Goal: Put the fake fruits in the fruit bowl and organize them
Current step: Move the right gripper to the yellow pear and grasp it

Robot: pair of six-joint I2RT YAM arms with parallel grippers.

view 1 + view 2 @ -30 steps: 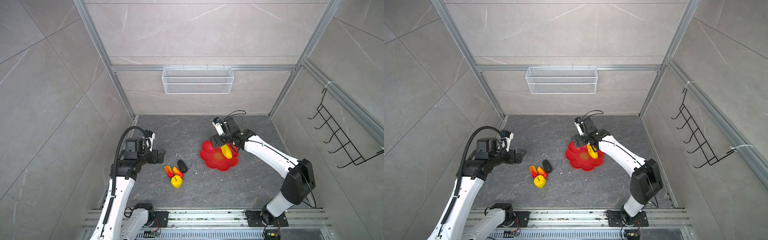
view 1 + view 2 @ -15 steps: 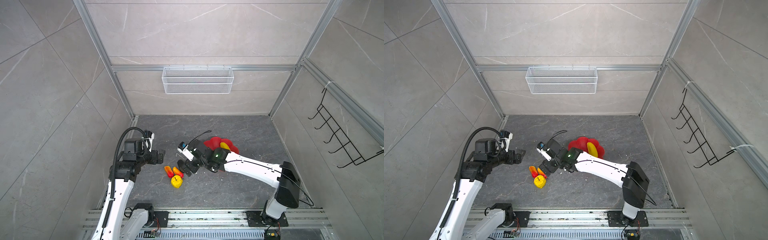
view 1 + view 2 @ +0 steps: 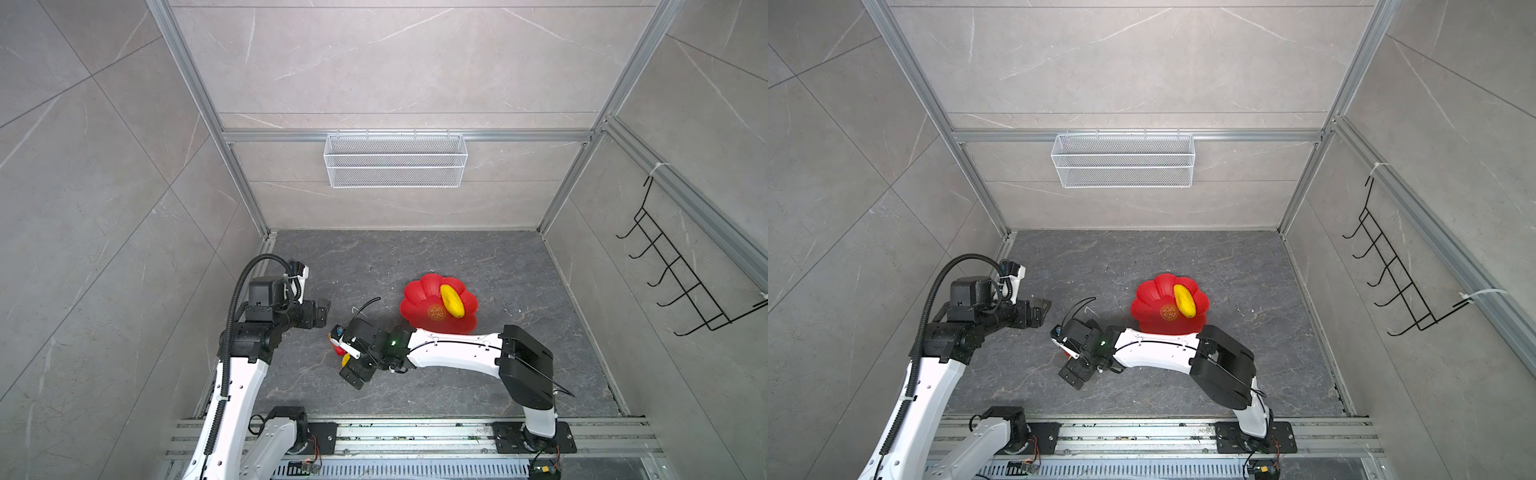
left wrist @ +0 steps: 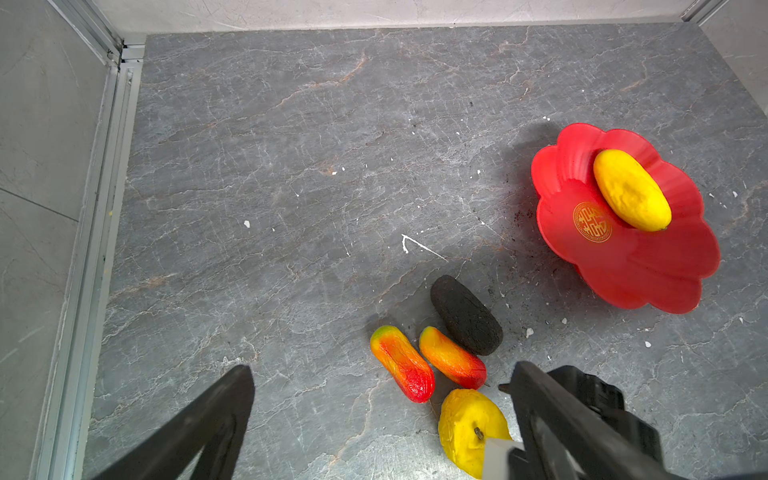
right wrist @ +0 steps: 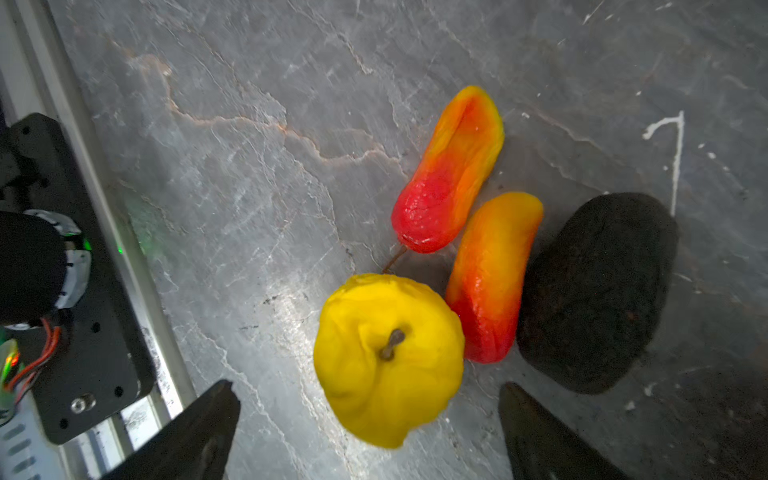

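The right gripper (image 5: 365,388) is seen spread fully wide and empty, poised over the loose fruit on the grey table (image 4: 291,166). The round yellow fruit (image 5: 388,357) is framed between the two fingers, stem up, and no contact can be made out yet. A red-orange piece (image 5: 492,278) is pressed against its side, and the black oval (image 5: 594,291) is pressed against that piece in turn. The second red-orange piece (image 5: 451,170) is laid alongside, its thin stem pointing at the yellow one. Well apart from this cluster, the fruit bowl (image 3: 419,297) is occupied only by the long yellow oval (image 3: 452,300), lying beside the gold emblem (image 4: 592,222) and reaching toward the rim. One of five is judged placed; four are left.

The pick of the round yellow fruit is judged to be the step in hand. A straight descent is called for, with the fruit centred between the fingers. The finger on the crowded side must be slipped in next to the red-orange piece and short of the black oval, so that neither is shoved. The widest girth should be taken, below the stem dimple, and closed on gently, since a rounded skin may squirt out of a hard pinch.

The left gripper (image 3: 325,309) is likewise seen open and empty, parked off to the side of the pile.
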